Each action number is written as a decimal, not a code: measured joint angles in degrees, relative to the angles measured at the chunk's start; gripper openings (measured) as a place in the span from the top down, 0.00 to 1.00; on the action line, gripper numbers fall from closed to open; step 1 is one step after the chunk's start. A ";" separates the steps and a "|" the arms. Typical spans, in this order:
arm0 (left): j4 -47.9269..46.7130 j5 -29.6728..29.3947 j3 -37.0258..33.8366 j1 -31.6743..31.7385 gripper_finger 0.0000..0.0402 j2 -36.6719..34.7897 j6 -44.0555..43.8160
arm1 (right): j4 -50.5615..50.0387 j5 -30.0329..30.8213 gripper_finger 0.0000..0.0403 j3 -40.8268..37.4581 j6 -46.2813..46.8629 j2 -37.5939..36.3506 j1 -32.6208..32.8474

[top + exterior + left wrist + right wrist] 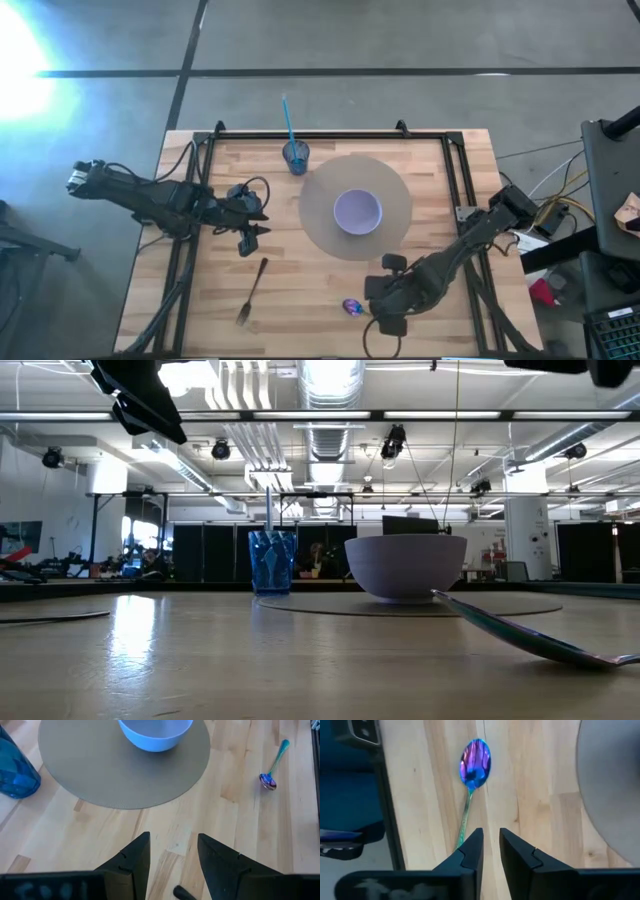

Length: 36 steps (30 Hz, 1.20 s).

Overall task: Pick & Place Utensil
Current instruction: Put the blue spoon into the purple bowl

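Wood table (200, 300): mat (400, 190), cup (296, 156), fork (251, 291), spoon (352, 307).

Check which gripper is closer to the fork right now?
Left. The left gripper hovers just beyond the fork handle's tip, fingers open. The right gripper is across the table by the iridescent spoon.

Industrial lab: exposed ceiling ducts (325, 390), concrete floor (400, 40).

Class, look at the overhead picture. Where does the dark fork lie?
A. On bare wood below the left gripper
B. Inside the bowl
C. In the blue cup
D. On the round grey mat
A: the fork lies on the bare table, near the left gripper, off the mat.
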 joint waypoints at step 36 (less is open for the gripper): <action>0.00 0.02 0.00 0.00 0.61 0.00 -0.50 | 8.14 -4.98 0.70 -0.26 9.44 13.11 1.64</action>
